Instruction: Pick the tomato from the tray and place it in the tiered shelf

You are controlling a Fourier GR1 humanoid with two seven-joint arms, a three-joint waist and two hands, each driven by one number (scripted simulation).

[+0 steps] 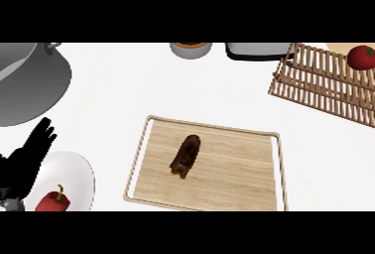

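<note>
White table [117, 94] filled the head view, bare and bright between the things set around it. At the centre lay a wooden tray [219, 193] with a pale rim and thin handles along its left and right sides, and on it, a little left of its middle, rested a dark brown elongated item [186, 156], tilted with its upper end toward one o'clock; what it was could not be told.

At two o'clock stood the tiered shelf [322, 92] of wooden slats, cut by the right edge. The tomato [361, 56], red with a green stem, sat on the shelf's upper part at the far top right, well apart from the tray.

At ten o'clock a large grey pot [29, 84] ran off the left edge. At twelve o'clock, along the top, a small round container [191, 49] with an orange-brown rim stood just beside a light grey, dark-edged object [256, 50], both partly cut off.

At eight o'clock a white plate [73, 178] carried a red pepper [53, 201] with a green stem near its lower edge. The left robot hand [29, 154] showed at the left edge, overlapping the plate's left side, its black fingers straight and pointing up toward one o'clock, released and grasping nothing. The right robot hand did not show anywhere.
</note>
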